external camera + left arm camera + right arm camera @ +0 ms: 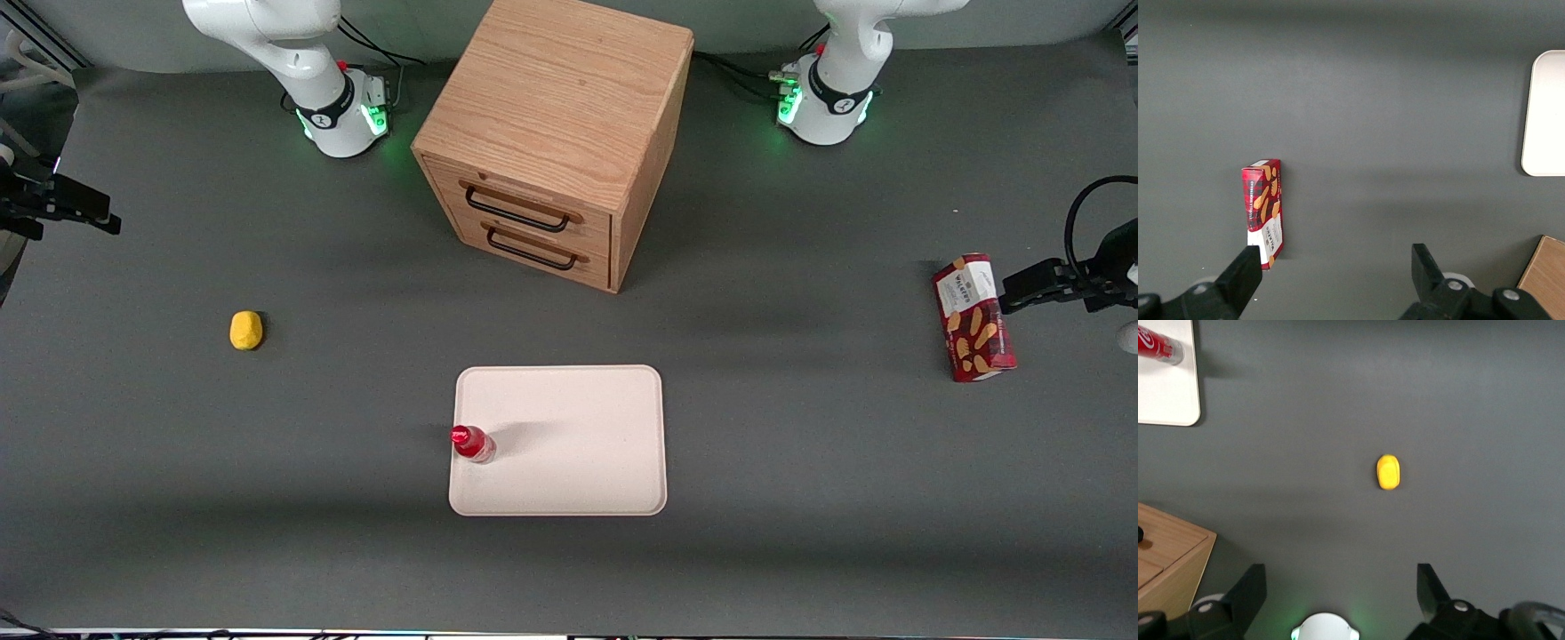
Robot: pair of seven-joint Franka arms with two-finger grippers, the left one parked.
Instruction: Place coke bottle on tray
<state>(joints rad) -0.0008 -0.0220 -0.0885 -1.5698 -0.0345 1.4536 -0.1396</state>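
Your coke bottle [471, 443] stands upright on the tray [578, 418], right at the rim on the edge toward the working arm's end of the table [800, 533], so the placement looks done, though only just inside the lip; a spot that marginal suggests it was set down at the first reachable part of the tray rather than carried to the middle. The tool [1338, 590] is well apart from the bottle, raised high over the table at the working arm's end, its two fingers spread wide with nothing between them. That fits an arm pulled clear of a finished job. From the wrist camera you look down on a small yellow object [1388, 472] lying alone on the table, with one corner of the tray and the bottle's side showing only partly. The wooden drawer cabinet [556, 142] sits farther from the front camera than the tray, both drawers closed. A red snack box [973, 318] lies toward the parked arm's end. You cannot judge from here whether the bottle's base rests fully flat or partly on the rim, since its own body covers that contact.
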